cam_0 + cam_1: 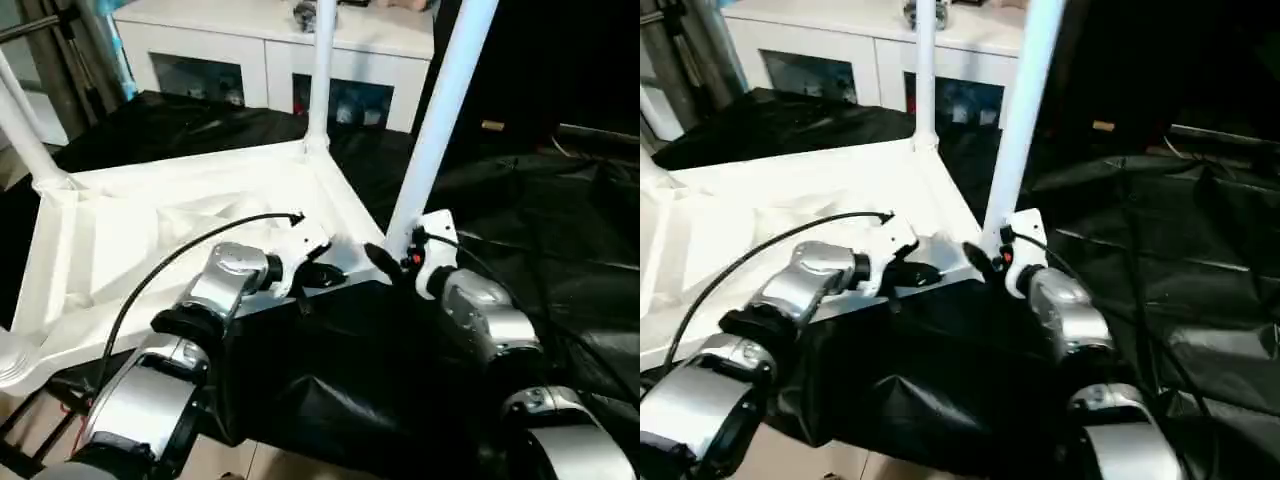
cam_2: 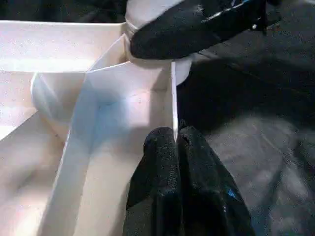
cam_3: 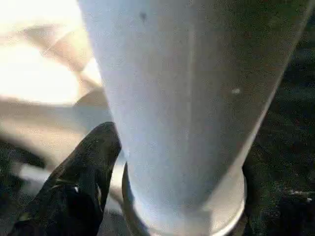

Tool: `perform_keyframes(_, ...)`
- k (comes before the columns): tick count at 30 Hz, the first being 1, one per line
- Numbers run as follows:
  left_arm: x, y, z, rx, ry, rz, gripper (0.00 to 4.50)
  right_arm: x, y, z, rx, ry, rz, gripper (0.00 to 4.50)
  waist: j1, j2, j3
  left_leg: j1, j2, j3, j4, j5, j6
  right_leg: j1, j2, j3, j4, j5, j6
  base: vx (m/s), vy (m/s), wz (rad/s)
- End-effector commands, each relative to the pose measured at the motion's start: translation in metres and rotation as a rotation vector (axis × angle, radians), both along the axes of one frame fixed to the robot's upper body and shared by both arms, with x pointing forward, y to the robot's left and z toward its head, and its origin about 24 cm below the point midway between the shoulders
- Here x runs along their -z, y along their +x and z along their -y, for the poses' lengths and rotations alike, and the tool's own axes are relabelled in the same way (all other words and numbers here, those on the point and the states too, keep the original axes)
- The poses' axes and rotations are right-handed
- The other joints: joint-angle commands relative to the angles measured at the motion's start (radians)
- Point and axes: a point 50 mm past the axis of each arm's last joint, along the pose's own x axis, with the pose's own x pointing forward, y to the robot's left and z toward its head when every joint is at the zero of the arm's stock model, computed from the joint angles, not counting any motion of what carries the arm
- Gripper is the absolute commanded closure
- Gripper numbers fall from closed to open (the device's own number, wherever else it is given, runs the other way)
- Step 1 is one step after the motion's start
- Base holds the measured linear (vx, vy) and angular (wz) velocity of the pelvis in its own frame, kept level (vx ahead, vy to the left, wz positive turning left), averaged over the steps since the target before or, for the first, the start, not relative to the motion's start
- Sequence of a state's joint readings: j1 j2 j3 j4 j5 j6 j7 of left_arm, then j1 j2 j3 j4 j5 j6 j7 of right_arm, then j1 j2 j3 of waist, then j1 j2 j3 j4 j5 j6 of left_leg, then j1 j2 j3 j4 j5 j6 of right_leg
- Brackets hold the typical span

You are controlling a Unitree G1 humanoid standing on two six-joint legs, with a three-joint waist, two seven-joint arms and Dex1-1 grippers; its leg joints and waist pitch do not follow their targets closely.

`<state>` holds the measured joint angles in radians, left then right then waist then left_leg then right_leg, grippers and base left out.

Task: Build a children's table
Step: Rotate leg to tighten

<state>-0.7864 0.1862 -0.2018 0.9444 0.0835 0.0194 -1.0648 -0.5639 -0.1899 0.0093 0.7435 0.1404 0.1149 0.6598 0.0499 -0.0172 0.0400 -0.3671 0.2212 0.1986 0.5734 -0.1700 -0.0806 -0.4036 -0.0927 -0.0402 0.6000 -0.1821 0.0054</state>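
Note:
The white table top (image 1: 150, 230) lies upside down on a black cloth, ribbed underside up. Three tube legs stand in its corner sockets: a far one (image 1: 322, 70), a left one (image 1: 25, 130) and a near right one (image 1: 440, 110). My right gripper (image 1: 395, 258) is closed around the base of the near right leg (image 3: 187, 98), with one black finger (image 3: 88, 167) pressed against it just above the socket. My left gripper (image 1: 318, 270) is shut on the top's thin raised rim (image 2: 173, 98), close beside that corner socket (image 2: 182, 73).
A white cabinet with glass doors (image 1: 270, 50) stands behind the table. Black cloth (image 1: 540, 210) covers the surface to the right and front, with folds. A black cable (image 1: 170, 265) loops over my left forearm. Bare floor (image 1: 30, 435) shows at lower left.

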Motion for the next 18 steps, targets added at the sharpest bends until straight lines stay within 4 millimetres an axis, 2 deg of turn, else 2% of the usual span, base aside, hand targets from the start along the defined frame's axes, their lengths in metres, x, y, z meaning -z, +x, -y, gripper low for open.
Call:
perform_keyframes(1,-0.010,-0.007,0.021,0.154,-0.079,0.028,4.50,0.010,-0.017,-0.023,-0.248,-0.016,-0.046,0.94,0.004,-0.003,-0.061,0.007,0.006,-0.002,-0.059,-0.207,0.051,0.051,-0.032,0.024,-0.061,-0.082,-0.240,0.000,0.000,0.00)
perform_keyframes(3,-0.011,-0.009,0.015,0.188,-0.076,0.015,4.50,0.008,-0.020,-0.016,-0.311,-0.016,-0.043,0.94,0.005,-0.003,-0.062,0.008,0.005,0.000,-0.057,-0.183,0.063,0.052,-0.030,0.023,-0.055,-0.036,-0.256,0.000,0.000,0.00)
perform_keyframes(4,-0.011,-0.011,0.008,0.237,-0.067,0.000,4.50,0.004,-0.026,-0.006,-0.399,-0.009,-0.042,0.94,0.011,-0.004,-0.062,0.009,0.006,0.003,-0.054,-0.171,0.078,0.053,-0.029,0.021,-0.054,-0.012,-0.269,0.000,0.000,0.00)
perform_keyframes(6,-0.011,-0.012,0.006,0.248,-0.063,-0.002,4.50,0.002,-0.028,-0.004,-0.421,-0.005,-0.044,0.94,0.017,-0.002,-0.062,0.009,0.010,0.005,-0.052,-0.163,0.098,0.053,-0.031,0.021,-0.050,0.013,-0.283,0.000,0.000,0.00)
perform_keyframes(10,-0.012,-0.013,-0.006,0.298,-0.042,-0.022,4.50,-0.004,-0.037,0.009,-0.541,0.024,-0.080,0.94,0.023,-0.003,-0.058,0.013,0.012,0.005,-0.055,-0.203,0.087,0.050,-0.033,0.021,-0.057,-0.062,-0.284,0.000,0.000,0.00)
perform_keyframes(11,-0.012,-0.014,-0.009,0.307,-0.039,-0.024,4.50,-0.004,-0.039,0.010,-0.557,0.025,-0.089,1.20,0.026,-0.008,-0.058,0.014,0.013,0.005,-0.055,-0.209,0.083,0.050,-0.034,0.022,-0.057,-0.078,-0.279,0.000,0.000,0.00)
perform_keyframes(16,-0.014,-0.015,-0.015,0.335,-0.040,-0.045,4.50,-0.004,-0.045,0.011,-0.618,0.016,-0.115,1.42,0.036,-0.004,-0.056,0.017,0.015,0.004,-0.059,-0.227,0.054,0.043,-0.036,0.023,-0.061,-0.132,-0.265,0.000,0.000,0.00)
perform_keyframes(18,-0.014,-0.016,-0.017,0.345,-0.040,-0.050,4.50,-0.003,-0.048,0.011,-0.639,0.012,-0.126,1.70,0.038,-0.004,-0.057,0.016,0.014,0.003,-0.060,-0.218,0.049,0.045,-0.036,0.023,-0.059,-0.122,-0.261,0.000,0.000,0.00)
